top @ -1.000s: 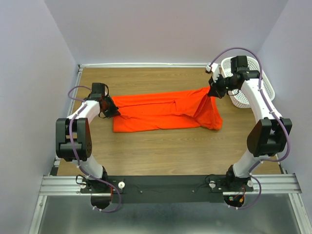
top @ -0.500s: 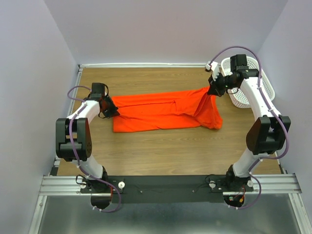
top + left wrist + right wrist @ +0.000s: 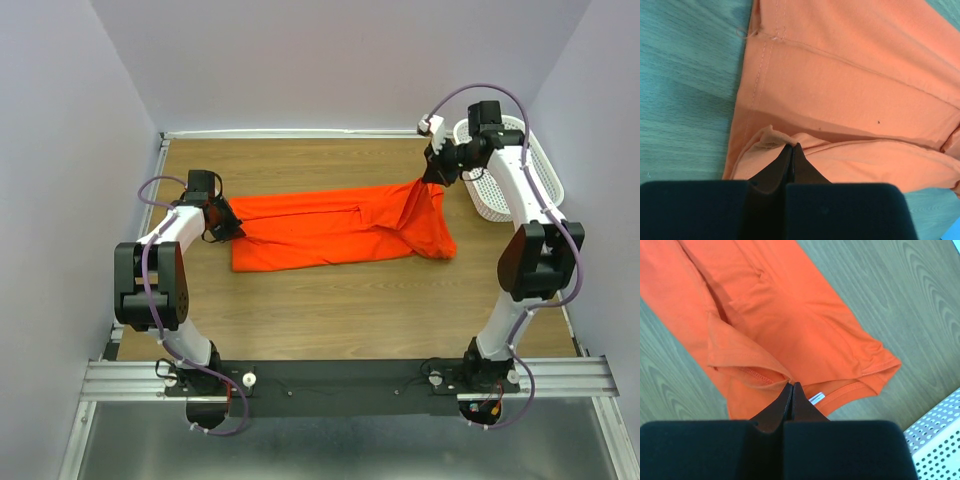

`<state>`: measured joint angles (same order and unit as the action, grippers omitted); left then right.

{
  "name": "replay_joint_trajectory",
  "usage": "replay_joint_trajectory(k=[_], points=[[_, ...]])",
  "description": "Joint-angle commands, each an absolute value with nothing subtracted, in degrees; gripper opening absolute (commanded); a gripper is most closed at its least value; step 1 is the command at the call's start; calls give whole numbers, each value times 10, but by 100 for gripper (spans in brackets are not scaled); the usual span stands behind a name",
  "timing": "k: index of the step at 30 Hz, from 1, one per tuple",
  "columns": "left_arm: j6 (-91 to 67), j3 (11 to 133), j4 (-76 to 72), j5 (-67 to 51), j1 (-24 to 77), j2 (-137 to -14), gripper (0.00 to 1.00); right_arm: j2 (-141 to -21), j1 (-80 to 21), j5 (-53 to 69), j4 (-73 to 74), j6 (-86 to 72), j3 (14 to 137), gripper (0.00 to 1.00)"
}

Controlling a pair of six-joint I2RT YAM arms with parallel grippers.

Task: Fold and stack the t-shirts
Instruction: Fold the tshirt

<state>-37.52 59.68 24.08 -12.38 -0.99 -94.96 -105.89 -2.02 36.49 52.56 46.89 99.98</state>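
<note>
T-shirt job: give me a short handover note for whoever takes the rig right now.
Left hand: shut on the left edge of the t-shirt, low at the table.
Right hand: shut on its right end, raised, near the white basket.
Done: shirt stretched into a long strip between both hands, seemingly folded lengthwise.
Left: finish folding, then stack it.

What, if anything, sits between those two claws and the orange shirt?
Nothing visible. The left gripper is shut on the t-shirt at its left edge, the right gripper at its raised right end. The white basket stands farther right, out of the way.
</note>
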Motion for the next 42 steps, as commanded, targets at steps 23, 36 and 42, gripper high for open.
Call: replay_joint_trajectory(k=[23, 36, 42], points=[[-308, 603, 172, -205, -10, -898, 36, -1184, -105, 339, 564, 483, 1121, 1], [-290, 571, 192, -159, -30, -851, 43, -1205, -125, 316, 565, 468, 1166, 1], [-243, 527, 142, -134, -31, -722, 58, -1218, -131, 317, 565, 463, 1179, 1]])
